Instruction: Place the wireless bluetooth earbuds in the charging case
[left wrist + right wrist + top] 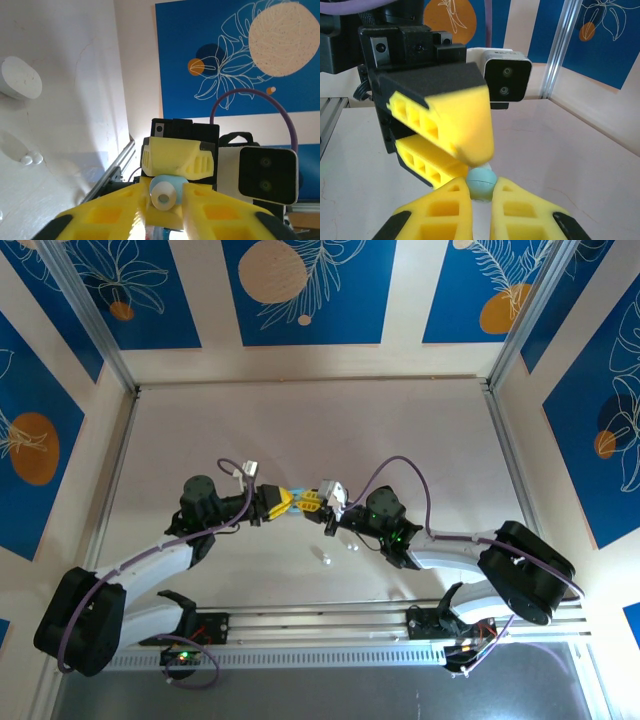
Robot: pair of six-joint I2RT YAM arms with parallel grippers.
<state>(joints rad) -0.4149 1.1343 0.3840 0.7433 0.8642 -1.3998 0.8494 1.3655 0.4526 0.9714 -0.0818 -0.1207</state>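
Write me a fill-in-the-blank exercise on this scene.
The right gripper pinches a pale ___ bud.
Its fingers are ___.
The oval case is ___.
The cable is ___.
Missing words: blue, yellow, white, purple.

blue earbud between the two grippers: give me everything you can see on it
The blue earbud is a small pale blue pebble, glossy and plastic-looking, with a white ring-shaped tip that faces the left wrist camera. It hangs in mid-air above the table, pinched between the yellow fingertips of the right gripper. The left gripper has its fingers apart right beside it; whether they touch it is unclear.
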